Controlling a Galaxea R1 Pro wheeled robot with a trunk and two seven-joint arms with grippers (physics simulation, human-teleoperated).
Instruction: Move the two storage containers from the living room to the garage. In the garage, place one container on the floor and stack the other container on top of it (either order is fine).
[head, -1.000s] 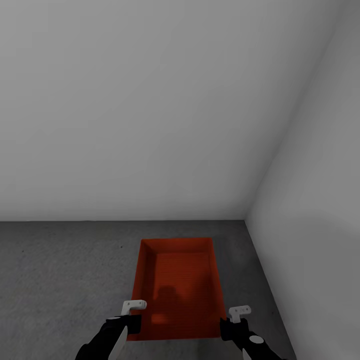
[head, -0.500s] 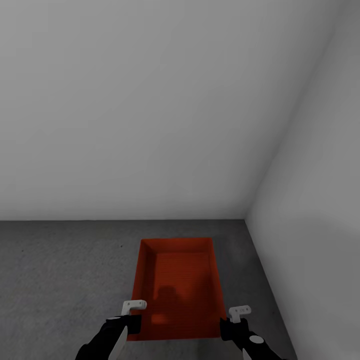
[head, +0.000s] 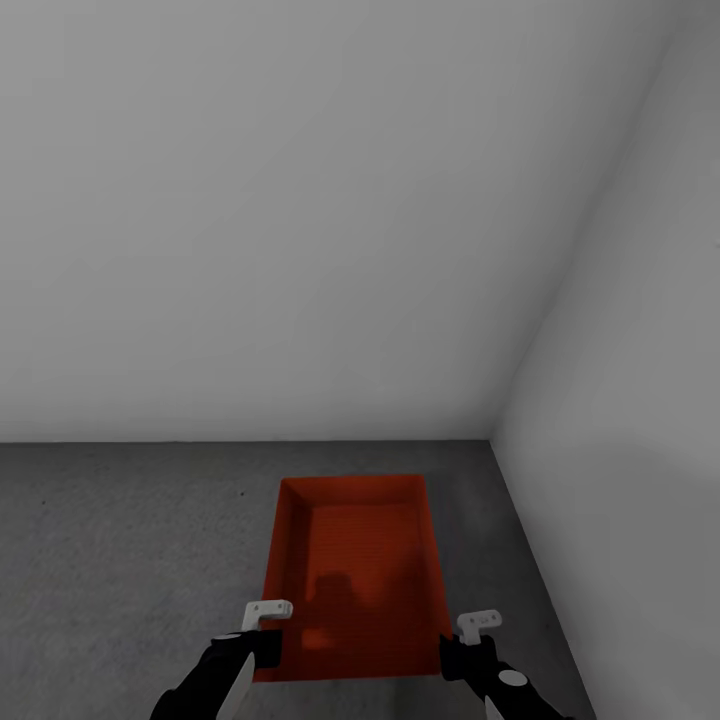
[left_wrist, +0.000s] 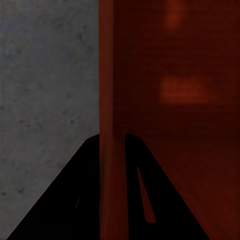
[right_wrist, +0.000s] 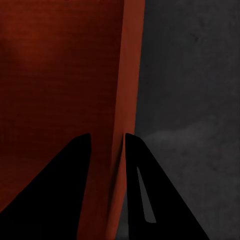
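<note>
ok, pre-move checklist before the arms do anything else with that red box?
1. Left gripper straddles a side wall of the rust-red open-top storage container, one finger on each side: ok.
2. Right gripper straddles the opposite side wall the same way: ok.
3. Pads actually pressing the walls: cannot tell.
4. Container sits on the dark grey concrete floor: cannot tell, the underside is hidden.
5. Gap to the white side wall: ok, a strip of floor shows between them.
6. Container interior bare, nothing inside to spill: ok.
</note>
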